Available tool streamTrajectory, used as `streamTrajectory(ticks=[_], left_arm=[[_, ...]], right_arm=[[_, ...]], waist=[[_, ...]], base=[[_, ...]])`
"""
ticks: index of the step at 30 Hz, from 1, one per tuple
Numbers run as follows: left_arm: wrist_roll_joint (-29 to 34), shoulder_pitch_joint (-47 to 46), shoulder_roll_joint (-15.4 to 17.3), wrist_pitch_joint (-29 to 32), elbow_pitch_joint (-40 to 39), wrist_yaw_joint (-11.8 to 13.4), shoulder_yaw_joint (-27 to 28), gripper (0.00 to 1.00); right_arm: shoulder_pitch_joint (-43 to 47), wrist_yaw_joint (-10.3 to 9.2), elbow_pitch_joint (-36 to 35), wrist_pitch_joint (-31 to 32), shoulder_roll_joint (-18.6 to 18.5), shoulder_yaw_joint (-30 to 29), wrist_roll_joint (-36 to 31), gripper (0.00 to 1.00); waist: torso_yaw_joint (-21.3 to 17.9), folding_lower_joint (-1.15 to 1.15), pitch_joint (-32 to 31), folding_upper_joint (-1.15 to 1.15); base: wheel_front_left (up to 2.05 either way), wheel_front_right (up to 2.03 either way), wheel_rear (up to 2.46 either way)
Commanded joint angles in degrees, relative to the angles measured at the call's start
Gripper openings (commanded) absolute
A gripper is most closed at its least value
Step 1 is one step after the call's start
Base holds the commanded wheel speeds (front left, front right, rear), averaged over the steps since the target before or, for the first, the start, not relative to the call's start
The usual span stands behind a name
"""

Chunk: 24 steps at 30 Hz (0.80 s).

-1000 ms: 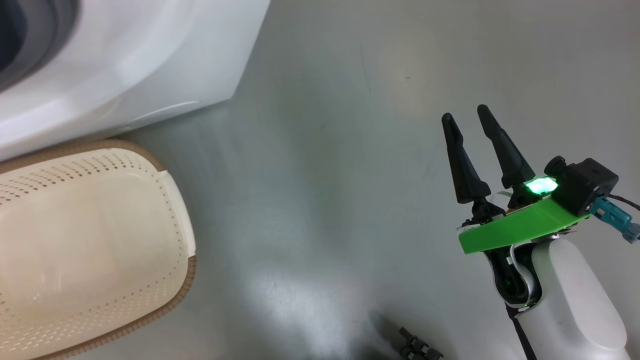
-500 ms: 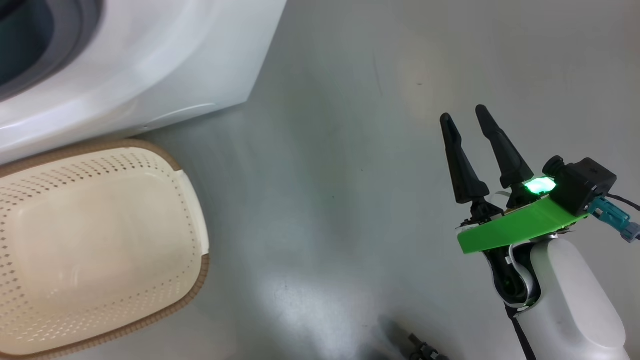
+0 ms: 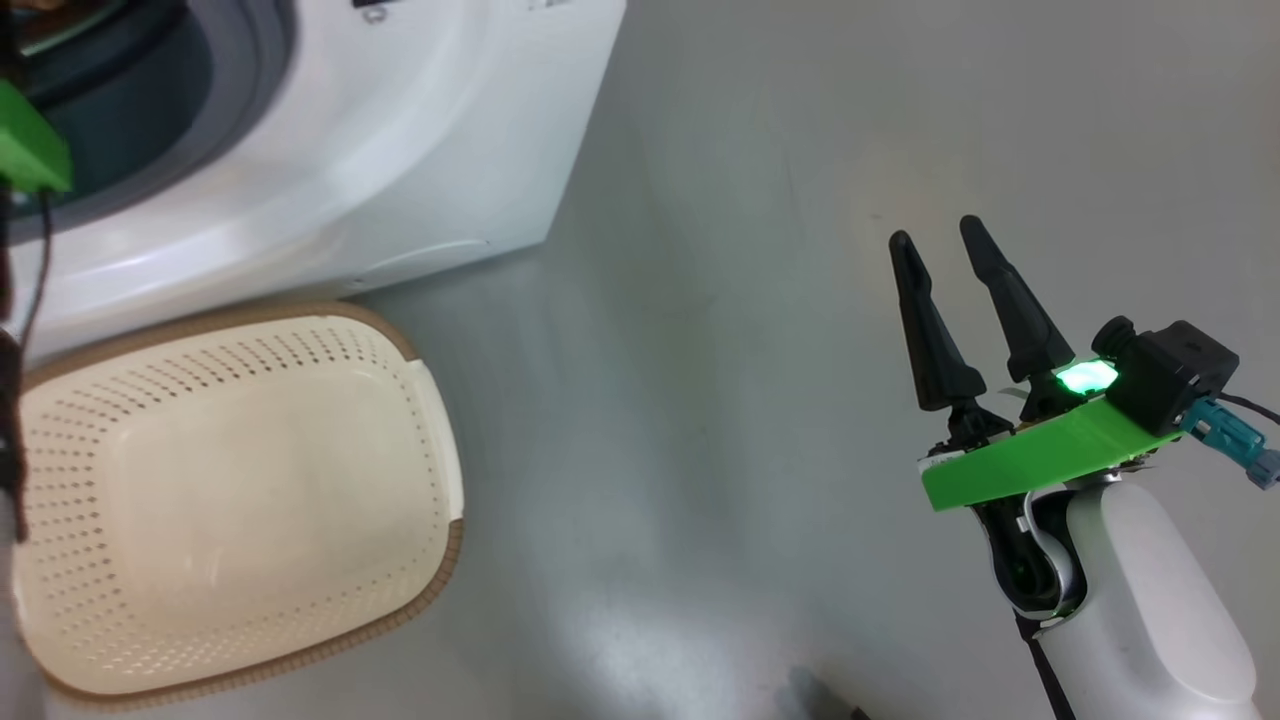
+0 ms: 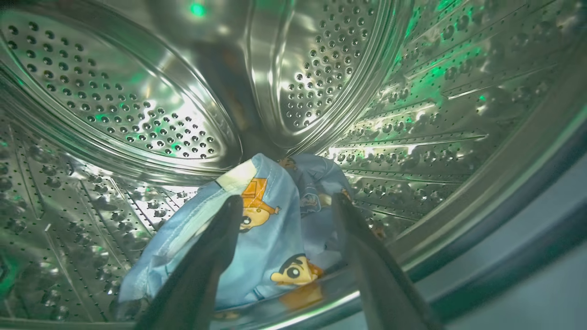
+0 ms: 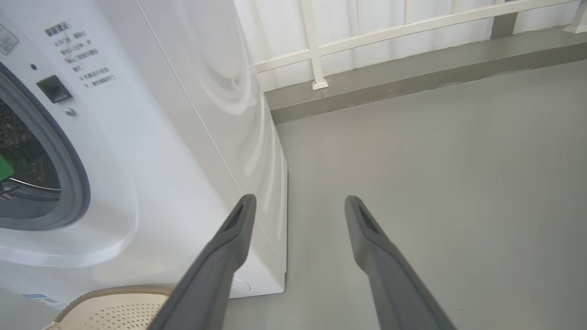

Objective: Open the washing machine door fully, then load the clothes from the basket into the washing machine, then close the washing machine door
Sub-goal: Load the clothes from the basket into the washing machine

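Since one second ago the head camera is swinging toward the washer, so the basket (image 3: 250, 350) and the washing machine (image 3: 400, 150) are sitting further right in that view. They are not shifting themselves. A green wrist bracket (image 3: 30, 150) is now showing at the far left, in front of the drum opening.

That bracket is belonging to the left arm, which is reaching inside the machine. In its wrist view the left gripper (image 4: 286, 198) is keeping its fingers wide apart, gripping nothing. The clothes (image 4: 270, 238) are lying in a heap on the bottom of the steel drum (image 4: 137, 114), just behind the front lip, released there I think.

The basket is standing on the floor (image 3: 700, 400) right against the front of the machine, empty, probably to keep the carry short.

At the right, the right gripper (image 3: 932, 230) is hanging over bare floor, well apart from the machine, fingers fully spread and empty, probably waiting out of the way.

Loading is looking finished; closing the door is remaining.
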Motion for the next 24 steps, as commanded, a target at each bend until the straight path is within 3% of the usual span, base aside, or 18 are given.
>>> streamTrajectory(ticks=[1, 24], left_arm=[[-0.71, 1.57, 2.05, -0.3, -2.17, 0.41, 0.95, 1.0], [-3.8, 32.33, -3.5, -0.3, -26.97, 0.92, 6.23, 1.0]], right_arm=[[1.5, 0.09, -0.98, -0.68, -0.5, 0.79, 0.22, 1.0], [4.9, 0.09, -0.26, -0.68, -4.01, 0.69, -0.64, 1.0]], waist=[[1.11, 0.0, -1.55, 0.0], [6.58, 0.0, -14.86, 0.0]], base=[[0.0, 0.0, 0.0], [0.0, 0.0, 0.0]])
